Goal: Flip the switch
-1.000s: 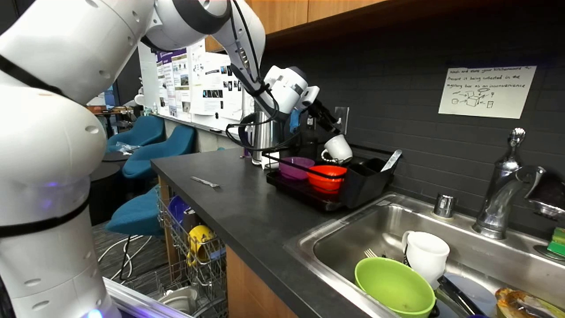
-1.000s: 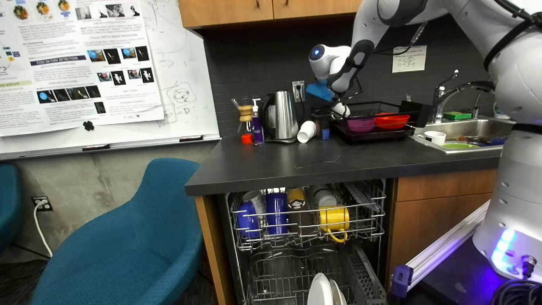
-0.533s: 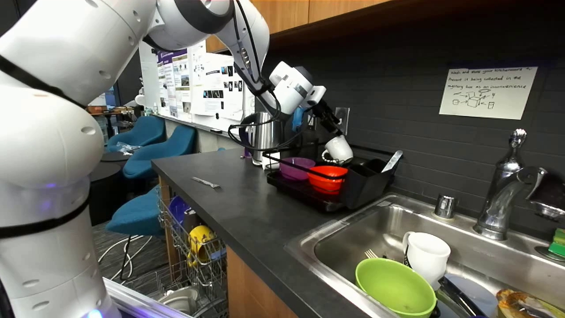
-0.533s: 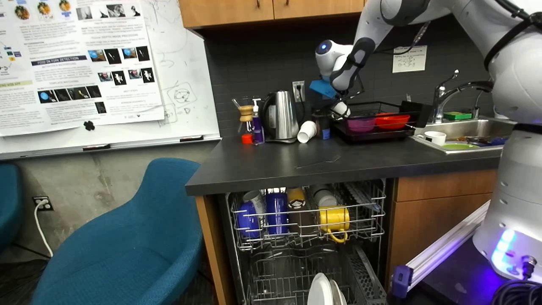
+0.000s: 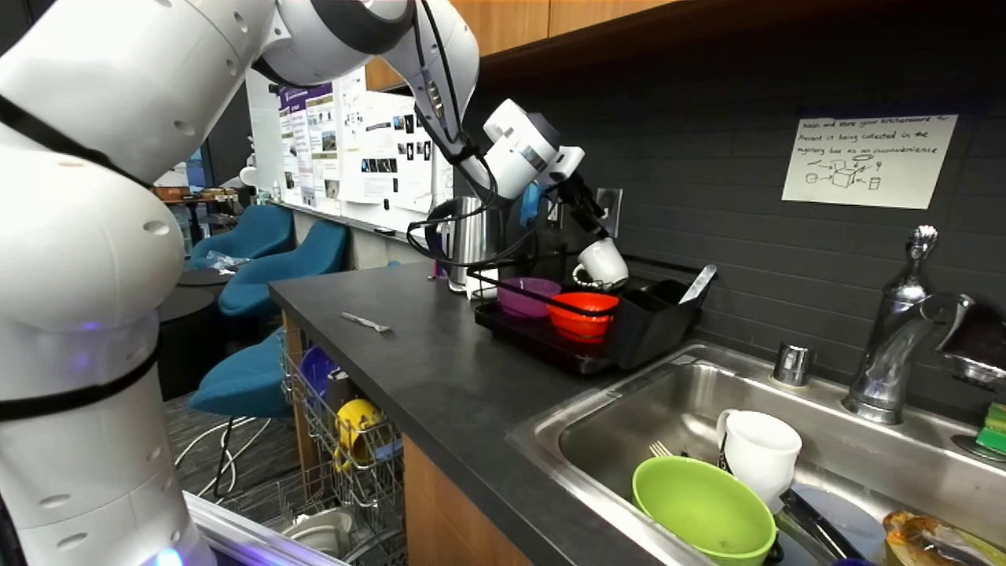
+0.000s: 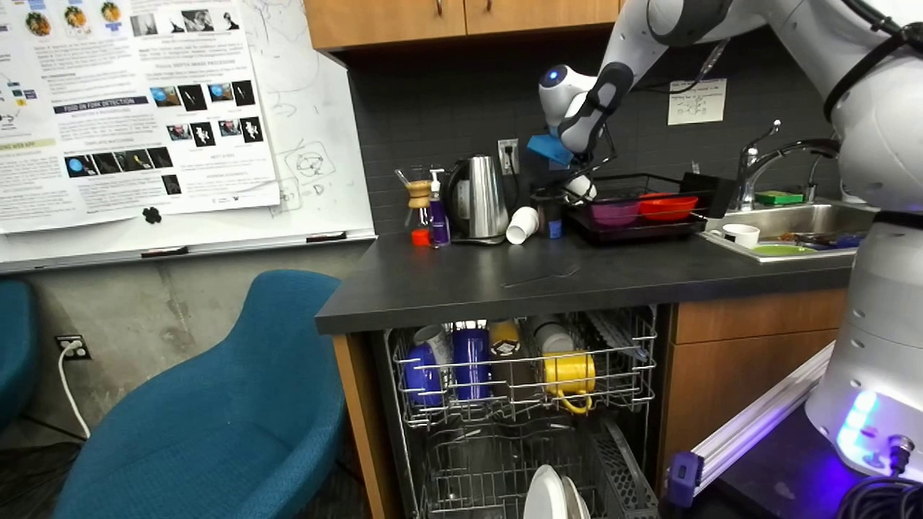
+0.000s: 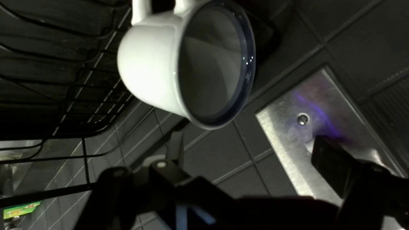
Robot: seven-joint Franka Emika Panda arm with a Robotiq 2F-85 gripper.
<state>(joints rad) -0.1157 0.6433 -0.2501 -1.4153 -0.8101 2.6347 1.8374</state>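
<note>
The switch is on a metal wall plate [image 7: 281,124], which also shows on the dark tiled wall in an exterior view [image 5: 615,206]. A small pale piece [image 7: 309,145], perhaps the switch lever, shows at the edge of my right-hand finger in the wrist view; that finger hides the rest. My gripper [image 7: 249,142] is open, with its fingers wide apart and nothing between them. In an exterior view the gripper [image 5: 602,222] is tilted down toward the wall, right at the plate. I cannot tell whether the finger touches the switch.
A white mug [image 7: 150,64] with a dark blue rim lies tilted in the black dish rack [image 5: 542,346], just below the gripper. The rack holds purple [image 5: 528,299] and red bowls [image 5: 581,316]. A steel kettle [image 6: 487,198] and an outlet [image 6: 508,156] are nearby.
My wrist has shifted toward the wall plate and tilted slightly, mostly in the first half second. It has moved little since. The mug and dishes have not moved.
</note>
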